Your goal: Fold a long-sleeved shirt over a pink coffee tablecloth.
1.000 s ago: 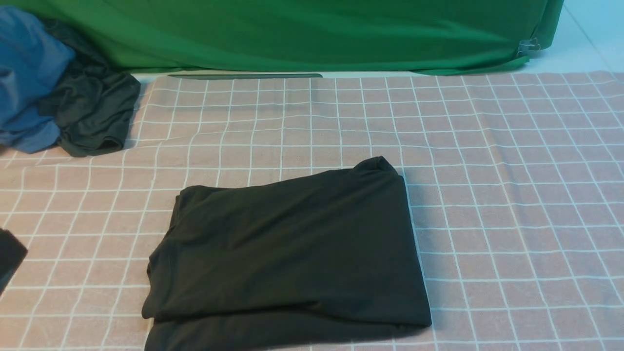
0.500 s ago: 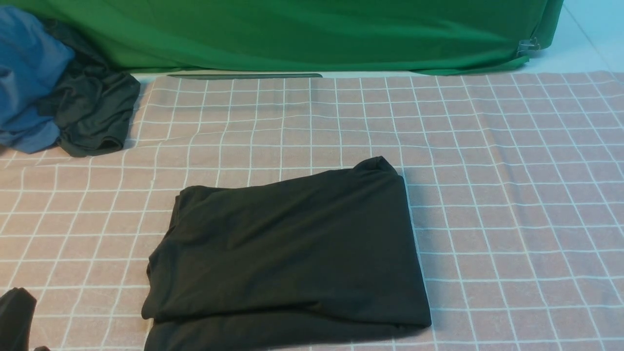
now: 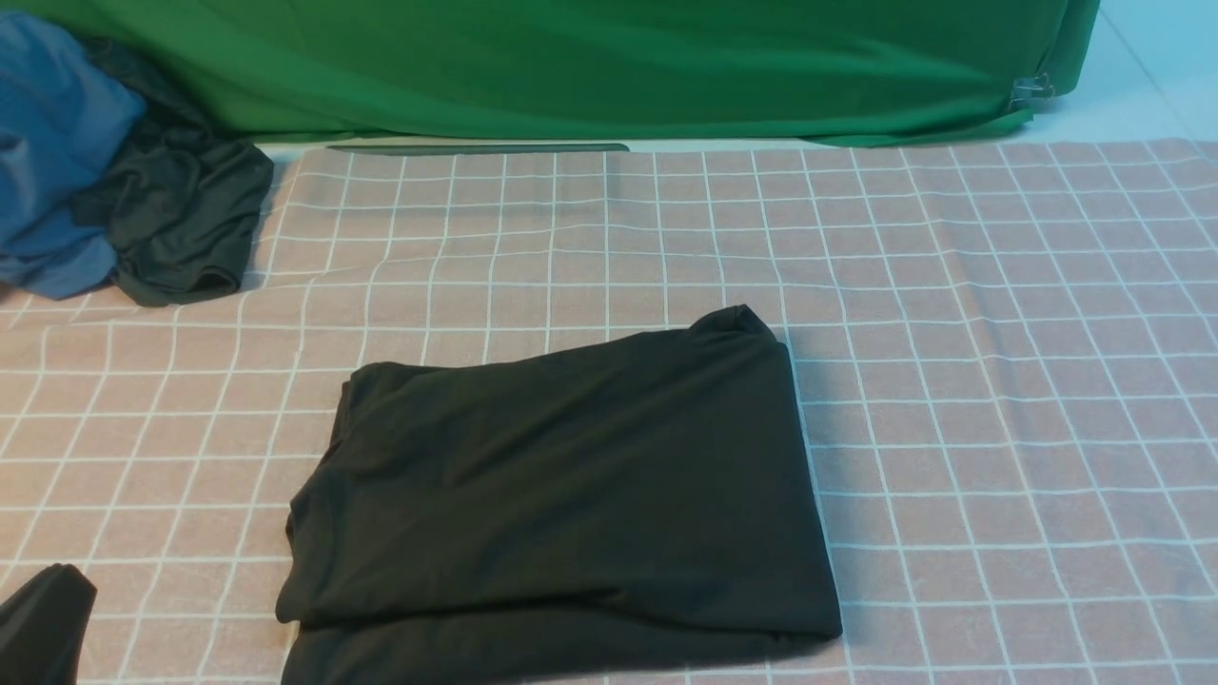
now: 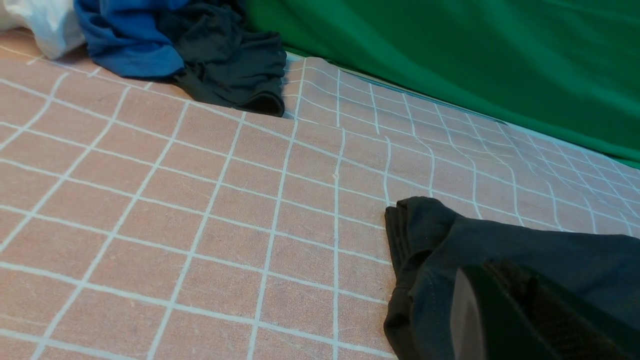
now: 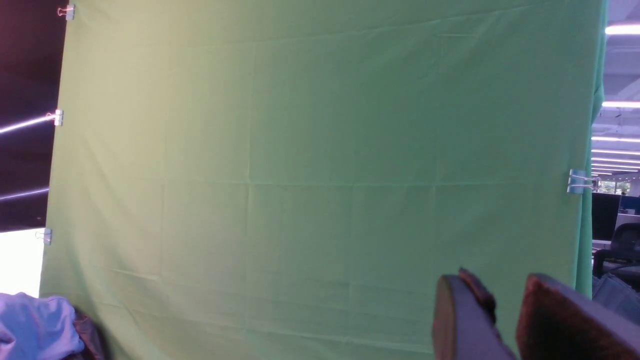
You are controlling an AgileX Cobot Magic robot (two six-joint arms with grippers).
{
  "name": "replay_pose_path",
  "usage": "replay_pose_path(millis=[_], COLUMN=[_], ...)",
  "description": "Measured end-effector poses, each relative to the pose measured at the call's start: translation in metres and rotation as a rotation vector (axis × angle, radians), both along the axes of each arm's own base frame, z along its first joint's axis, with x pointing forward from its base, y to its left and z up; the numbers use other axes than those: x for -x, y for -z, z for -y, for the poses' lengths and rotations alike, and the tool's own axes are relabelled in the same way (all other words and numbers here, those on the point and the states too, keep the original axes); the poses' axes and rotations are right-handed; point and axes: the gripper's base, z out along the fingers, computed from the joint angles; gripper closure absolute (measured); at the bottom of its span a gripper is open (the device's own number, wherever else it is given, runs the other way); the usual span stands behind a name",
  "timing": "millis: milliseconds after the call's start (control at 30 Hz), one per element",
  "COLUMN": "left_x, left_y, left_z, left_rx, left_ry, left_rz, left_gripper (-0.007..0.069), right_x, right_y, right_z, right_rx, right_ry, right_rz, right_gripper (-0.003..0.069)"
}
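Long-sleeved shirt (image 3: 561, 495) lies folded into a rough rectangle on the pink coffee tablecloth (image 3: 999, 381), toward the near edge and about midway between its left and right edges; layered edges show along the shirt's near side; one far corner stands slightly proud.

Left gripper (image 3: 43, 623) shows only as a dark tip at the tablecloth's near left corner, beside the shirt and not touching it; jaws pressed together, nothing pinched; in the left wrist view one dark finger (image 4: 500, 320) hangs over a bunched corner of the shirt.

Right gripper (image 5: 505, 320) is lifted away from the tablecloth, facing the upright green cloth (image 5: 300, 175); fingers set a little apart with nothing between them; the shirt is outside its view.

Blue garment (image 3: 52, 152) and dark grey-green garment (image 3: 181, 224) sit heaped at the far left corner, well apart from the shirt.
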Motion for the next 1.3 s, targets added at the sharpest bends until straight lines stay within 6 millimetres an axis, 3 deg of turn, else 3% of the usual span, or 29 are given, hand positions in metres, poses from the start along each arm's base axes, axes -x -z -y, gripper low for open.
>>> replay_pose_path(millis=[967,1067,1200,1267,1300], left_x=[0.000,0.000,0.000,0.000,0.000], left_y=[0.000,0.000,0.000,0.000,0.000], left_z=[0.000,0.000,0.000,0.000,0.000], left_rx=[0.000,-0.001,-0.002,-0.002,-0.002], left_ry=[0.000,0.000,0.000,0.000,0.000], left_rz=[0.000,0.000,0.000,0.000,0.000], left_gripper=[0.0610,0.0610,0.0610,0.0610,0.0610], right_x=[0.000,-0.006,-0.021,-0.032,-0.033], right_y=[0.002,0.014,0.051,0.092,0.099], right_z=[0.000,-0.001,-0.001,0.000,0.001], right_rx=[0.045,0.119,0.217,0.275,0.283], right_ry=[0.018,0.066,0.157,0.213,0.226], right_rz=[-0.003,-0.055,-0.181,-0.300,-0.319], right_gripper=[0.0424,0.0424,0.0424,0.0424,0.0423])
